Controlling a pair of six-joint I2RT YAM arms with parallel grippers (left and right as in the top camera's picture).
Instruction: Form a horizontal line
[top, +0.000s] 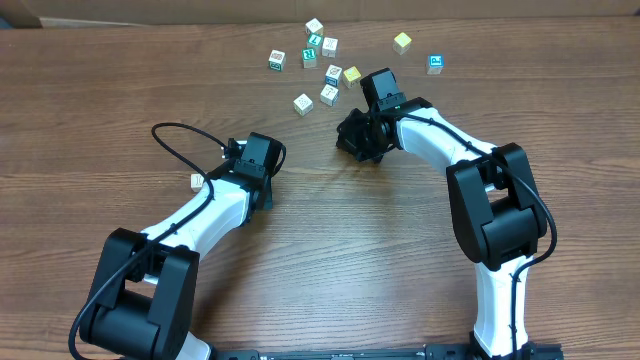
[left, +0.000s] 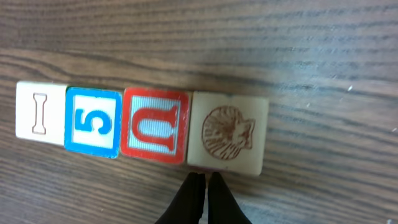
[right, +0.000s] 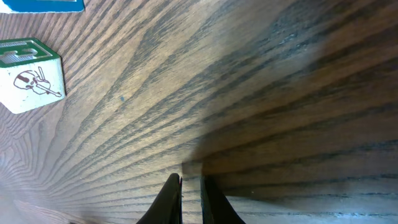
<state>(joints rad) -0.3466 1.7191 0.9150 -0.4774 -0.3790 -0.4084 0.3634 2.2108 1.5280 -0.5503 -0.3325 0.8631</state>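
The four-cube line (left: 142, 127) lies edge to edge on the counter (left: 249, 37), just beyond the left fingers (left: 203, 190), which are pressed together. The right fingers (right: 176, 196), nearly together, hold nothing.

1. We see a brown wood-grain table (top: 330, 250).
2. Near its far edge, we count a loose cluster of small letter cubes (top: 308, 58), several green-marked.
3. One yellow cube (top: 352, 74) lies beside the cluster, and another yellow cube (top: 402, 41) lies apart to the right.
4. The right wrist view shows a white green-topped cube (right: 31, 81) bearing a small drawing.
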